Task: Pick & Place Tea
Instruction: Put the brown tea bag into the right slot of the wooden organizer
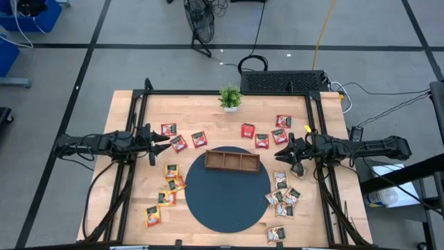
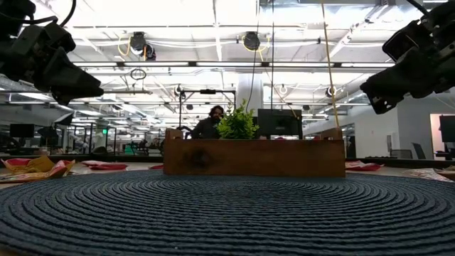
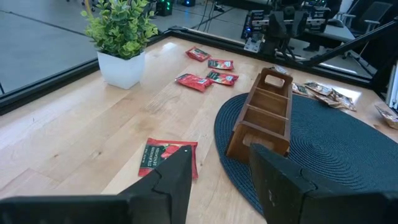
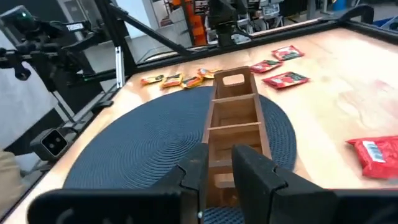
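High view: wooden tray [image 1: 232, 161] on dark round mat [image 1: 229, 201], compartments empty; tea sachets [image 1: 171, 182] scattered left, centre and right on wooden table [image 1: 125, 111]; nothing placed yet

Wrist views: left gripper [image 3: 219, 180] parted, empty; right gripper [image 4: 217, 171] narrowly parted, empty

Low view: open workshop, a person behind plant [image 2: 237, 122]

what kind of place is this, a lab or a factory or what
Most likely a robotics lab inside a big open workspace. Two robot arms are mounted on a framed wooden table, cables run across the floor, and the low view shows monitors, ceiling strip lights and a person seated behind.
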Robot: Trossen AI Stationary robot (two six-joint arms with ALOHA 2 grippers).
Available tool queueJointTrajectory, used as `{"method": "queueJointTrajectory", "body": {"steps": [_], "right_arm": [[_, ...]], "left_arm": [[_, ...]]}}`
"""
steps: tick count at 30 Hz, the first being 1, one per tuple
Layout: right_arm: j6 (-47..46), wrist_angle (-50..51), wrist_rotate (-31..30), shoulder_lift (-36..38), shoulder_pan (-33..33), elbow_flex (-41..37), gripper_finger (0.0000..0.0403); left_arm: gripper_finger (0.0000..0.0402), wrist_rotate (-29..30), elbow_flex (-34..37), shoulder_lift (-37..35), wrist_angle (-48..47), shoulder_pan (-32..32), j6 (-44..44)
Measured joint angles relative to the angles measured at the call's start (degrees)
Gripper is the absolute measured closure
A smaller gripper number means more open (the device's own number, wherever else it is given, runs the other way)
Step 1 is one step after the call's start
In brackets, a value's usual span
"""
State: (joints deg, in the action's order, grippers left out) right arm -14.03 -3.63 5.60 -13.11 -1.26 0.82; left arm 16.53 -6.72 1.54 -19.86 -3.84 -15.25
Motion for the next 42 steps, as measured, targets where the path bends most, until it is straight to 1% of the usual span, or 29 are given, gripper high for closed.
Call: {"method": "queueJointTrajectory", "body": {"steps": [3, 5, 7, 9, 11, 13, 15, 17, 19, 21, 23, 25, 27, 29, 31, 37, 42], "right_arm": [[0.0, -6.33, -2.59, -0.42, -0.02, 0.3, 0.0342], [0.4, -8.19, -2.69, -1.4, -0.58, 2.18, 0.0338], [0.45, -4.73, -2.59, -4.09, -2.2, 4.56, 0.0327], [0.45, -1.77, -2.91, -8.09, -4.39, 8.43, 0.0306], [0.44, -0.54, -5.09, -12.94, -6.92, 12.15, 0.0278], [0.43, 2.69, -8.28, -19.63, -9.5, 15.17, 0.0248], [-0.32, 9.11, -10.45, -26.49, -11.58, 19.13, 0.0219], [-4.94, 18.05, -11.27, -32.77, -13.01, 24.93, 0.0199], [-11.67, 31.58, -11.44, -39.19, -13.97, 30.2, 0.0187], [-19.94, 44.34, -11.35, -45.33, -14.61, 33.58, 0.0184], [-27.88, 54.64, -10.83, -49.74, -15.57, 35.16, 0.0186], [-33.69, 60.39, -8.76, -53.3, -16.85, 35.09, 0.019], [-37.01, 64.45, -8.0, -55.89, -17.94, 34.32, 0.0194], [-38.25, 65.27, -8.5, -57.03, -18.48, 33.4, 0.0196], [-39.21, 63.92, -8.41, -57.48, -18.85, 32.46, 0.0196], [-39.22, 57.62, -8.36, -57.3, -18.91, 30.81, 0.0187], [-39.63, 52.66, -8.45, -57.29, -18.85, 27.24, 0.0188]], "left_arm": [[0.024, 0.0, -0.01, 0.0, 0.0, 0.0, 0.0], [0.024, 0.0, -0.02, 0.0, 0.0, 0.0, 0.0], [0.024, 0.0, -0.02, 0.0, 0.0, 0.0, 0.0], [0.024, 0.0, -0.02, 0.0, 0.0, 0.0, 0.0], [0.024, 0.01, -0.02, -0.02, 0.0, 0.0, 0.0], [0.024, 0.0, 0.0, -0.01, 0.07, 0.0, 0.0], [0.024, 0.02, -0.02, 0.0, 0.28, 0.0, 0.0], [0.024, 0.0, -0.02, 0.0, 0.37, 0.0, 0.0], [0.024, 0.0, -0.02, 0.0, 0.44, 0.0, 0.0], [0.024, 0.0, -0.02, 0.0, 0.44, 0.0, 0.0], [0.024, 0.0, -0.02, 0.0, 0.42, 0.0, 0.0], [0.024, 0.0, -0.02, 0.0, 0.43, 0.0, 0.0], [0.024, 0.0, -0.02, 0.0, 0.42, 0.0, 0.0], [0.024, -0.02, -0.02, 0.0, 0.42, 0.0, 0.0], [0.024, 0.0, -0.02, 0.0, 0.42, 0.0, 0.0], [0.024, 0.0, -0.02, 0.0, 0.42, 0.0, -0.02], [0.024, -0.02, 0.0, 0.0, 0.42, 0.0, 0.0]]}}
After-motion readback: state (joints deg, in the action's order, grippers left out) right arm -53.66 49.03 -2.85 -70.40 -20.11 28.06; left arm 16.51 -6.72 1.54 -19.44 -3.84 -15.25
